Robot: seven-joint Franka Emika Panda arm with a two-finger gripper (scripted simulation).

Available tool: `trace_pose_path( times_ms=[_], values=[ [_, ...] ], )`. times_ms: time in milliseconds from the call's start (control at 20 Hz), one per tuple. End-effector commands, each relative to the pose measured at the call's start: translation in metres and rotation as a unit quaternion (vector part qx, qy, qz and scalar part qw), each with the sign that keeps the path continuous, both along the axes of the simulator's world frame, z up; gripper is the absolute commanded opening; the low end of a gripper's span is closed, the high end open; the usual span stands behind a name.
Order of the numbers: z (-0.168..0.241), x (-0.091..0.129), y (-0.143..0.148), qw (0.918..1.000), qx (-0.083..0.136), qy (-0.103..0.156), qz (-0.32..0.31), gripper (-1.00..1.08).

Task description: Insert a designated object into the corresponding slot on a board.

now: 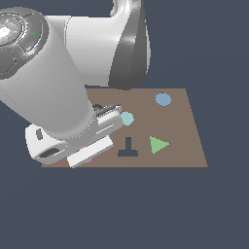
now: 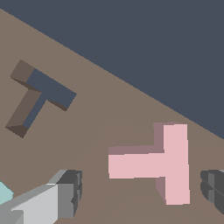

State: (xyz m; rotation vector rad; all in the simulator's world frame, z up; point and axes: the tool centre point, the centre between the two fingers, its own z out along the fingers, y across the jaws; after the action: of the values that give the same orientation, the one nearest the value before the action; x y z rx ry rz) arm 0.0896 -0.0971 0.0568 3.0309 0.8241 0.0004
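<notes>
The pink T-shaped piece (image 2: pixel 162 162) lies flat on the brown board (image 2: pixel 96 131). In the exterior view it is almost wholly hidden under my hand. My gripper (image 2: pixel 142 190) is open and low over the piece. One dark finger (image 2: pixel 70 192) and the other (image 2: pixel 213 188) stand on either side of it, not touching it. The dark navy T-shaped slot (image 2: pixel 38 95) lies empty some way off on the board. In the exterior view the slot (image 1: pixel 128 148) is just to the right of my gripper (image 1: pixel 88 153).
On the board (image 1: pixel 185 151) are a green triangle (image 1: pixel 158 144), a pale teal hexagon (image 1: pixel 127 118) and a blue disc (image 1: pixel 163 99). A dark curled mark (image 1: pixel 97 106) shows partly behind my hand. The board's edge (image 2: pixel 131 83) runs near the pink piece.
</notes>
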Motion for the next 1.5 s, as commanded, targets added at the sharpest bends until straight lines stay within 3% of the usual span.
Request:
trace_pose_path(
  times_ms=[0,900,950,1450],
  values=[
    [-0.004,0.005,-0.002,1.0,0.0,0.0,0.009,1.0],
    [-0.027,0.009,-0.003,0.9998,0.0,0.0,0.018,1.0],
    [-0.027,0.009,-0.003,0.9998,0.0,0.0,0.018,-1.0],
    [-0.026,0.009,-0.004,0.9999,0.0,0.0,0.017,-1.0]
  ],
)
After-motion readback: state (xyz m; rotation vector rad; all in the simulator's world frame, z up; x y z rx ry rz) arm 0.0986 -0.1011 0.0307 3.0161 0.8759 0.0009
